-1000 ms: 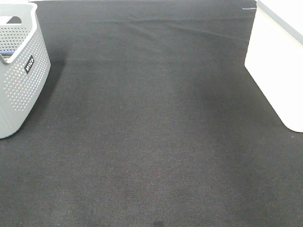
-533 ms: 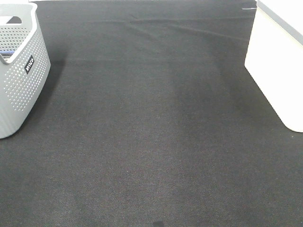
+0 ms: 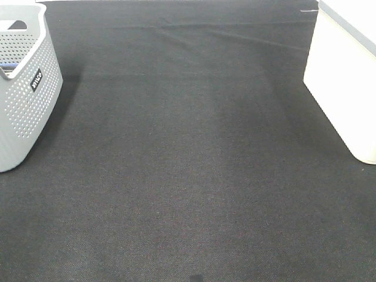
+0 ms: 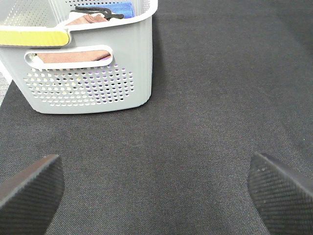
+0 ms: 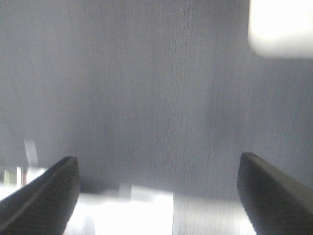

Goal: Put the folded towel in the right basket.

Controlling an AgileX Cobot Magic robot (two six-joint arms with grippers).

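Note:
A folded pinkish-brown towel (image 4: 73, 55) lies inside the grey perforated basket (image 4: 98, 93), showing over its rim and through the handle slot. That basket stands at the far left in the exterior view (image 3: 23, 100). The white right basket (image 3: 343, 88) stands at the far right; a blurred corner of it shows in the right wrist view (image 5: 281, 27). My left gripper (image 4: 156, 188) is open and empty over the black mat, short of the grey basket. My right gripper (image 5: 156, 191) is open and empty; its view is blurred. Neither arm shows in the exterior view.
A black cloth mat (image 3: 188, 164) covers the table, with a wrinkle (image 3: 176, 29) at the back. In the grey basket also lie a blue item (image 4: 120, 8) and a black object (image 4: 95, 11); a yellow strip (image 4: 32, 36) is on its rim.

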